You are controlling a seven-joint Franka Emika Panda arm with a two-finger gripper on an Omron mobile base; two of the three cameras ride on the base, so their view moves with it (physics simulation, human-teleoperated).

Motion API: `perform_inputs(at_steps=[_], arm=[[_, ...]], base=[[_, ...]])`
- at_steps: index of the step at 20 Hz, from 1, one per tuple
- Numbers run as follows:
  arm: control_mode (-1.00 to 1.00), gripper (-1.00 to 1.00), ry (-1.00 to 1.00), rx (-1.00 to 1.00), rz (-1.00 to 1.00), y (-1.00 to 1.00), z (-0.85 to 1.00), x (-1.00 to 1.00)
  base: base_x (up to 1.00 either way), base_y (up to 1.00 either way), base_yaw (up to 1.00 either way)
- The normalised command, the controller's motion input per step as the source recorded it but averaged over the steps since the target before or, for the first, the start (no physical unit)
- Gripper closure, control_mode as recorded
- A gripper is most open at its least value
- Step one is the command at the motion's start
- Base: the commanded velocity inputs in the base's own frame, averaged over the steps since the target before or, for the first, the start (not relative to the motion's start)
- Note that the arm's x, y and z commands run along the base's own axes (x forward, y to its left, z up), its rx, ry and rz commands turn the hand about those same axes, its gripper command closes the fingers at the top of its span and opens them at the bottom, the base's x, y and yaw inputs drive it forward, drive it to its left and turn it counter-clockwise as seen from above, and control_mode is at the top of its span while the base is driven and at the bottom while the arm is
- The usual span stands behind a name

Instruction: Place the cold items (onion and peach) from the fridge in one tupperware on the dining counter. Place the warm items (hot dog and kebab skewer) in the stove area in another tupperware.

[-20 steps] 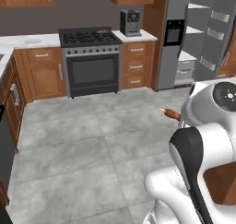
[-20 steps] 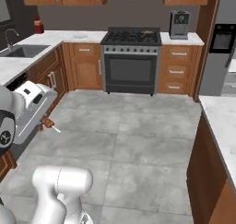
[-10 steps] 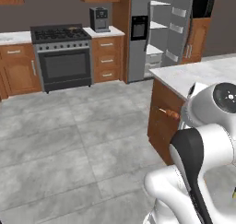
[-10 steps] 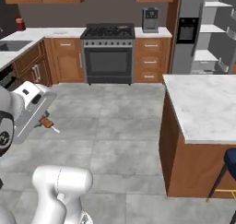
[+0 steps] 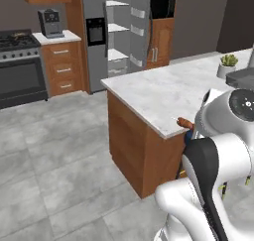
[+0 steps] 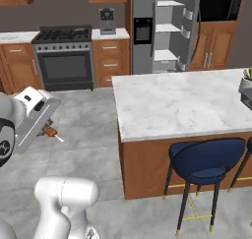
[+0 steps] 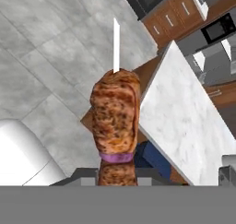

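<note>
Fingers [image 7: 117, 174] are clenched on the kebab [image 7: 115, 121], gripping its lower end so the meat and the white stick rise straight away from the hand. Its long axis runs along the line of the fingers, the bare stick tip pointing outward, over grey floor [image 7: 41, 57]. From the right base view the kebab [image 6: 49, 131] hangs beside the white hand, low and to the robot's left, stick tip angled down toward the floor; from the left base view its brown end [image 5: 184, 122] peeks out against the edge of the desk [image 5: 163, 93].

Judging by this, the step in hand is carrying the warm skewer to a tupperware. The tupperware can be partly made out on the marble top from here. The next move calls for bringing the skewer over the container roughly level so its length fits inside before letting go.

Beyond the desk stand the open fridge [image 6: 170, 29] and, further left, the stove [image 6: 64, 56].
</note>
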Motion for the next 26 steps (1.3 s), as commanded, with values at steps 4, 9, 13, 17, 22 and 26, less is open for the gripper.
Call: perform_inputs(at_steps=[4,9,13,17,22,26], arm=[[1.00,1.00,0.00,0.00,0.00,0.00,0.00,0.00],[1.00,1.00,0.00,0.00,0.00,0.00,0.00,0.00],[1.00,1.00,0.00,0.00,0.00,0.00,0.00,0.00],[1.00,1.00,0.00,0.00,0.00,0.00,0.00,0.00],[1.00,1.00,0.00,0.00,0.00,0.00,0.00,0.00],[1.00,1.00,0.00,0.00,0.00,0.00,0.00,0.00]], base=[[0.25,-1.00,-0.15],[0.24,-1.00,-0.09],[0.26,-1.00,-0.06],[0.28,-1.00,-0.05],[0.28,-1.00,-0.04],[0.33,-0.97,-0.03]])
